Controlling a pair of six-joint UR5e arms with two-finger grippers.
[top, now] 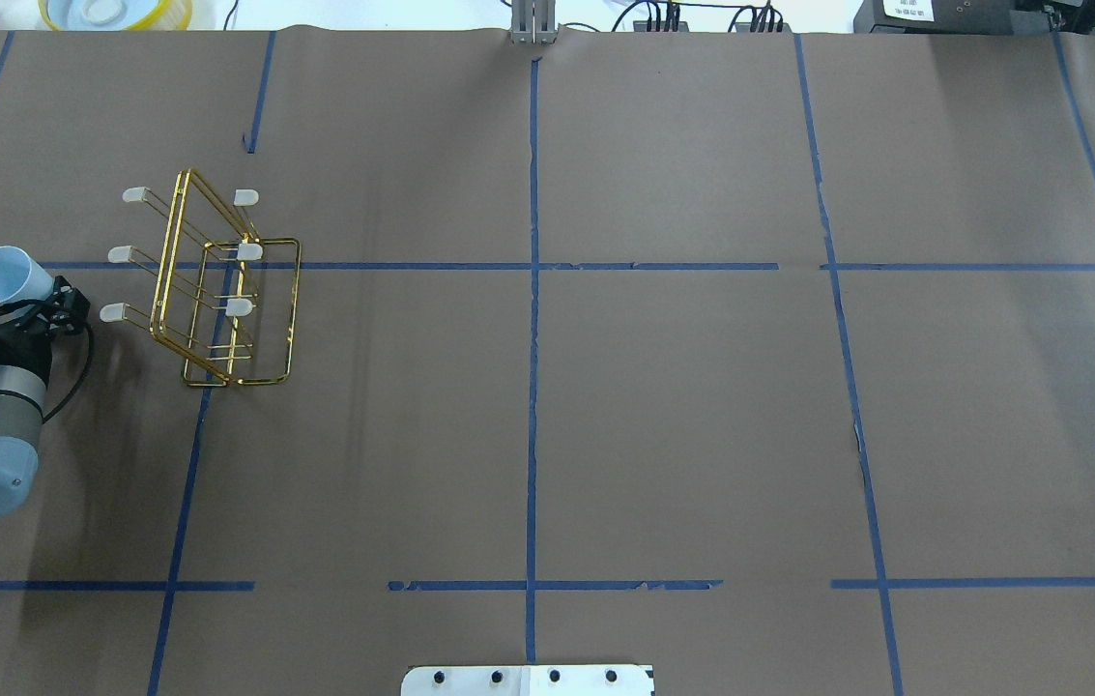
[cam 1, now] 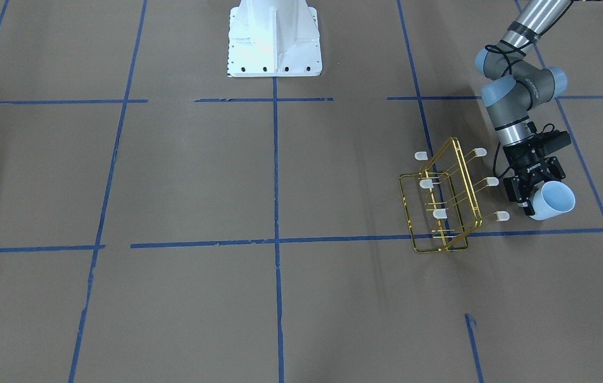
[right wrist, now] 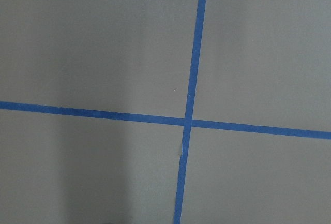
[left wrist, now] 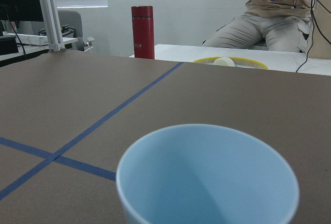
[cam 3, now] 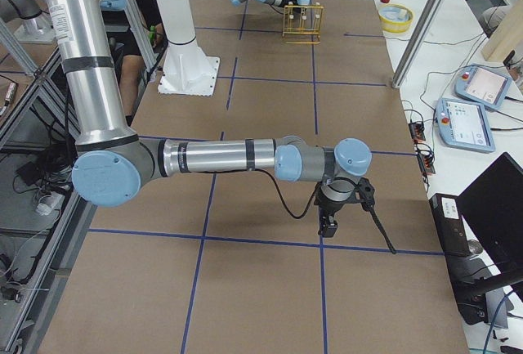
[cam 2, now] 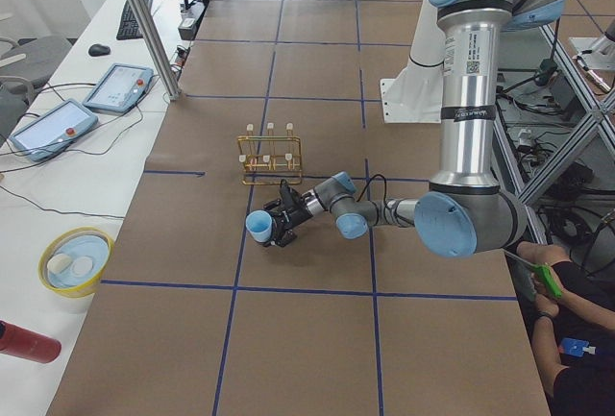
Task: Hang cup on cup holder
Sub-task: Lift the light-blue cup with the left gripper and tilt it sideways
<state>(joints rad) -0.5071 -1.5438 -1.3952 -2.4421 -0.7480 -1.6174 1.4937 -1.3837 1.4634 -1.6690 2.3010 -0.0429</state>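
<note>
My left gripper (cam 1: 533,199) is open around the pale blue cup (cam 1: 554,201), which lies on its side, mouth pointing away from the wrist, on the table. The cup fills the bottom of the left wrist view (left wrist: 207,177). The gold wire cup holder (cam 1: 406,210) stands just beside the cup, its capped prongs slanting toward it, apart from it. From overhead, the cup (top: 6,275) is left of the holder (top: 298,300). My right gripper (cam 3: 328,223) hangs over bare table far from both; I cannot tell if it is open.
The white robot base (cam 1: 274,37) stands at mid-table. A yellow bowl (top: 117,12) and a red bottle (left wrist: 142,31) sit on a side table beyond the table's edge, where a person sits. Blue tape lines cross the brown table.
</note>
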